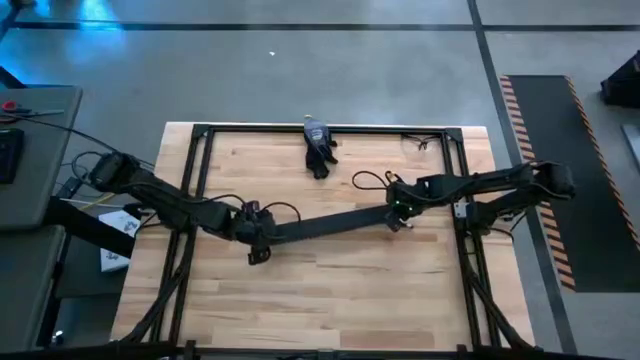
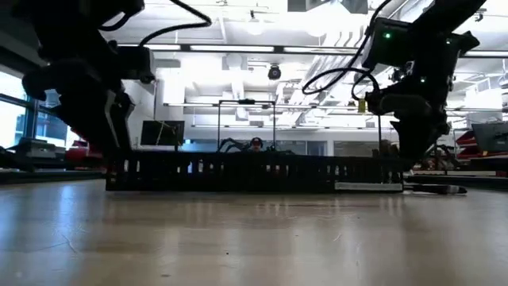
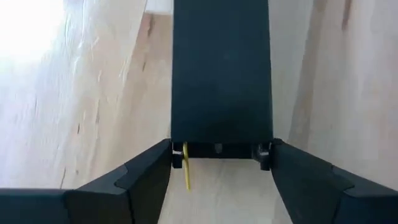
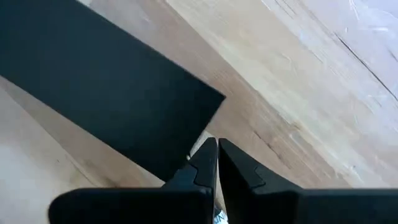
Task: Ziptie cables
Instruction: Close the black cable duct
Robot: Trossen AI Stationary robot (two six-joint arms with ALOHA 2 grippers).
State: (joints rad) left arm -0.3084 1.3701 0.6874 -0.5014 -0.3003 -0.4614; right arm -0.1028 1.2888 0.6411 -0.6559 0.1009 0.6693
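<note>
A long black comb-edged duct (image 1: 330, 222) lies slantwise across the middle of the wooden table (image 1: 330, 300); it also shows in the low view (image 2: 222, 173). My left gripper (image 1: 258, 240) is at the duct's left end, its fingers closed on the two sides (image 3: 221, 152). My right gripper (image 1: 398, 214) stands shut at the duct's right end corner (image 4: 217, 152). The cables are hidden. Only a thin yellow strand (image 3: 186, 174) shows under the duct's left end. My left gripper pinches the duct's left end (image 3: 221, 134) between its two fingers (image 3: 149, 174), one on each long side. The fingers point steeply down at the duct's end. The duct rests on the table. My right gripper's shut fingertips (image 4: 205, 162) are at the duct's end corner; I cannot tell whether they touch it.
A black glove-like thing (image 1: 318, 152) lies at the middle of the far edge. Black frame rails (image 1: 195, 180) run along the table's left, right and far sides. In the low view a pale flat strip (image 2: 369, 187) and a dark rod (image 2: 436, 189) lie by the duct's right end.
</note>
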